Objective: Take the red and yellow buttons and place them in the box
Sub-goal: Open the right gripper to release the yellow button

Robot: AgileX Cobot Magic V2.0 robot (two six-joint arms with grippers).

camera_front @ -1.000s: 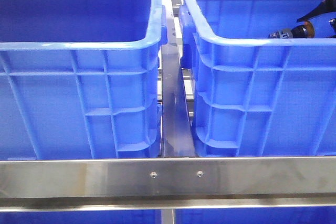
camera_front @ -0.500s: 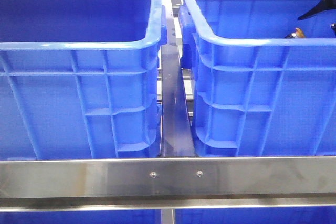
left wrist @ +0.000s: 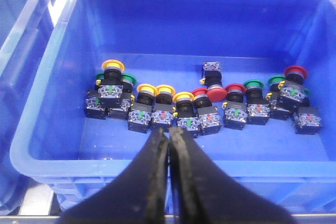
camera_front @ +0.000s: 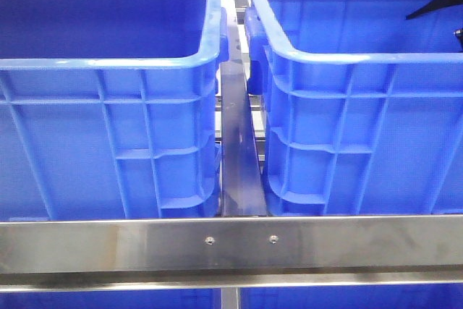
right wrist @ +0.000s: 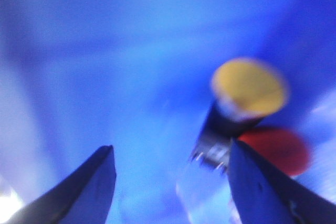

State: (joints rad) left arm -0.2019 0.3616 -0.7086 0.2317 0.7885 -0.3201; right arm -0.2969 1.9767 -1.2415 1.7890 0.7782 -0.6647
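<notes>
The right claw (right wrist: 170,182) is spread apart, gripping nothing, above a blurred yellow button (right wrist: 247,90) beside a red button (right wrist: 275,150). The left claw (left wrist: 169,142) is pressed together over a blue bin (left wrist: 47,103) of mixed buttons (left wrist: 199,103).

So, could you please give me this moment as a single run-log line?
left tool: shut, empty, above button crate | right tool: open, empty, inside box, near yellow button and red button | view blurred
</notes>
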